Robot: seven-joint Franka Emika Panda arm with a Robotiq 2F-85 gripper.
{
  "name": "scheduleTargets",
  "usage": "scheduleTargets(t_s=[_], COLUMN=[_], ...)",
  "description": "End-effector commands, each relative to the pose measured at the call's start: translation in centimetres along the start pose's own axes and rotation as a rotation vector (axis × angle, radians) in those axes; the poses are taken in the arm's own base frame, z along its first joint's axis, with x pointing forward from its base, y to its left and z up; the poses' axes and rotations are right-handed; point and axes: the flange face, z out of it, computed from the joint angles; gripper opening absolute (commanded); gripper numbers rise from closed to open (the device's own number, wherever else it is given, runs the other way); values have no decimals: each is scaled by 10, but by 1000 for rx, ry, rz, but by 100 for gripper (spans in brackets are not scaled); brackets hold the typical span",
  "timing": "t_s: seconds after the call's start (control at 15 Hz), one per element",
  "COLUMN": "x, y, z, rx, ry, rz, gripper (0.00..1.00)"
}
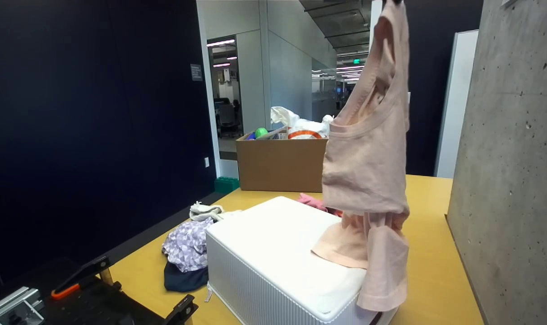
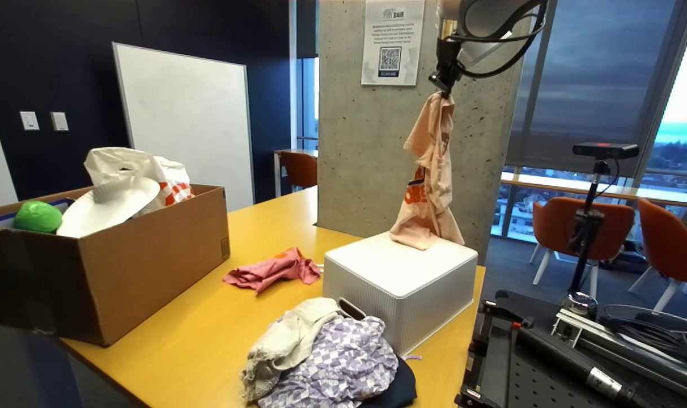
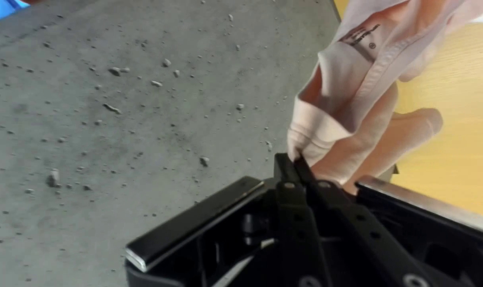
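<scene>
Over a yellow wooden table (image 2: 179, 345), right of centre in an exterior view, the black two-fingered gripper (image 2: 445, 94) pinches a hanging, pale-pink fabric shirt (image 2: 436, 175). The white rectangular poster (image 2: 391, 44) on the grey concrete pillar (image 2: 369, 164) reads "BAIR".

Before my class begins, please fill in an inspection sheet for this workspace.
Surface: yellow table; white ribbed bin on it, apparently upside down.
Things in hand: pale pink T-shirt, hanging; its lower part touches the bin.
Clutter: cream cloth, purple checkered cloth and navy cloth heaped beside the bin; pink cloth; cardboard box with white plastic bag.
Claw: closed, pinching the T-shirt by one edge.
Cables: black cable looping by the arm; more cables by the black platform.
Surroundings: concrete pillar, orange chairs, whiteboard.
</scene>
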Motion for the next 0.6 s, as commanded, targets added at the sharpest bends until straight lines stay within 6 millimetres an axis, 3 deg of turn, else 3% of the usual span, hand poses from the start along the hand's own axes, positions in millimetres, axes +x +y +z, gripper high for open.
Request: scheduleTargets(t_s=[0.0, 0.27, 0.4, 0.53], x=[-12, -29, -34, -35], y=[73, 132, 148, 147], z=[-15, -15, -19, -18], rx=[-72, -125, -150, -155], ry=[-3, -14, -20, -32], rz=[74, 153, 178, 187], gripper=[0, 0, 0, 0])
